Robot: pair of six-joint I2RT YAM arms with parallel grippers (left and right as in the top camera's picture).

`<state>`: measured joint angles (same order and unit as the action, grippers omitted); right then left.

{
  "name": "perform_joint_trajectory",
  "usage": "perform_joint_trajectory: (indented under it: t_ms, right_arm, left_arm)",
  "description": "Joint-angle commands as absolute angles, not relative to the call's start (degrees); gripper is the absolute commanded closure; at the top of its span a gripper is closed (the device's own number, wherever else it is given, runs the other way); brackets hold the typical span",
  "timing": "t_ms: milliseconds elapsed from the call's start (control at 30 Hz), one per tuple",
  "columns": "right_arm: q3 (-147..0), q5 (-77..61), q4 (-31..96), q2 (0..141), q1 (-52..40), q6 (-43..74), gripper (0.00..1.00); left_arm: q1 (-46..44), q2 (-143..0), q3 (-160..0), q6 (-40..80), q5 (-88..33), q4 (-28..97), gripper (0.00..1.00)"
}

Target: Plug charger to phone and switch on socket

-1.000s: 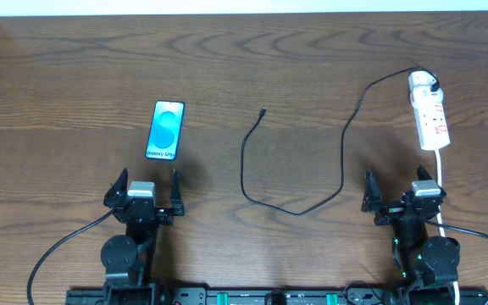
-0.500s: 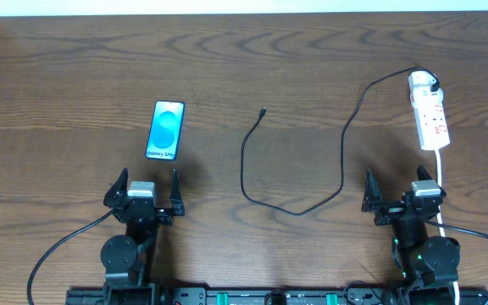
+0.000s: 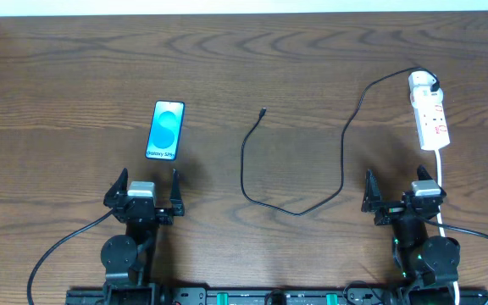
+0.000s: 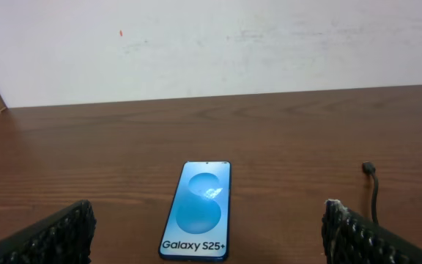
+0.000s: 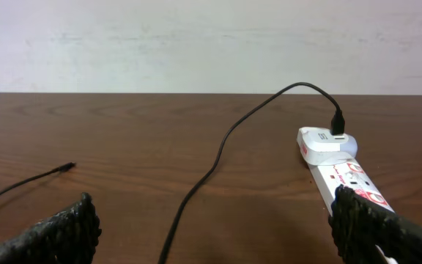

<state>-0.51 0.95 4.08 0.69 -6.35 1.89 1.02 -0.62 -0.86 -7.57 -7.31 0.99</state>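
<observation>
One phone (image 4: 196, 211), blue screen seemingly lit, lies flat.

Dark wood-grain table (image 3: 312, 51); plain white wall (image 4: 269, 44) behind; even light.

The overhead camera looks straight down on the whole table (image 3: 312, 51) from high above; each wrist camera sits low at the near edge, facing the far wall (image 4: 211, 44); the left sees the phone (image 4: 196, 210) close, the right the socket (image 5: 343, 165), and both catch the plug tip of the charger (image 4: 368, 169).
</observation>
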Motion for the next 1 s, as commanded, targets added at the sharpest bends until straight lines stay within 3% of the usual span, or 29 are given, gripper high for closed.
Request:
perform_joint_trajectory:
  t_ms: [0, 500, 967]
  right_arm:
    - [-0.3, 1.4, 4.2, 0.4, -6.4, 1.6, 0.01]
    - [-0.3, 1.4, 4.2, 0.4, -6.4, 1.6, 0.01]
    - [-0.3, 1.4, 4.2, 0.4, -6.4, 1.6, 0.01]
  left_arm:
    - [0.8, -0.6, -0.2, -8.3, -7.9, 3.4, 0.02]
    - [0.8, -2.5, -2.6, -8.0, -7.9, 3.4, 0.02]
    - [0.8, -22.3, -14.8, -7.2, -8.6, 3.5, 0.02]
